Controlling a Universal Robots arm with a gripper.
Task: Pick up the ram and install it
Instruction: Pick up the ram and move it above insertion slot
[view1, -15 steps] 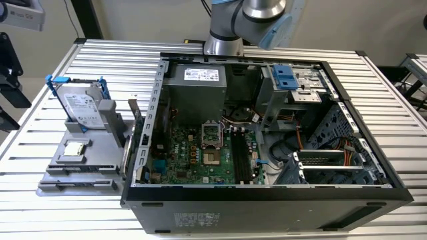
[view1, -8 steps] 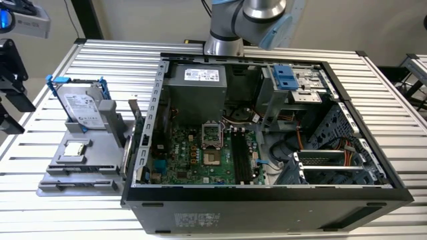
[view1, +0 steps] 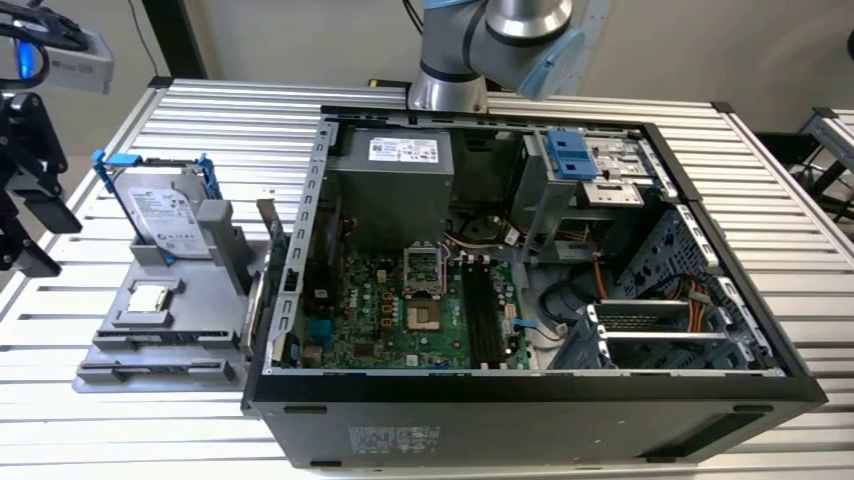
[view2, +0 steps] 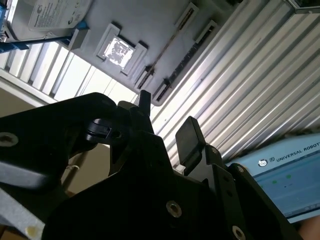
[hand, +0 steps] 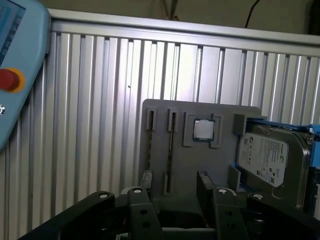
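Observation:
The ram (hand: 170, 155) looks like a thin dark strip standing on edge in a slot of the grey holder tray (hand: 220, 165); in the second wrist view the ram (view2: 167, 46) is a fine line between two slot ends. My black gripper (view1: 40, 240) hangs at the exterior view's far left, off the holder tray (view1: 160, 345) and above the table. In both wrist views the gripper (hand: 172, 200) (view2: 167, 120) is open, with nothing between its fingers and the tray beyond them.
A silver hard drive (view1: 167, 210) in a blue frame and a CPU (view1: 151, 298) sit on the same tray. The open computer case (view1: 534, 390) lies mid-table, its green board (view1: 387, 315) carrying black memory slots (view1: 487, 315). A light-blue pendant (hand: 15, 75) lies on the ribbed table.

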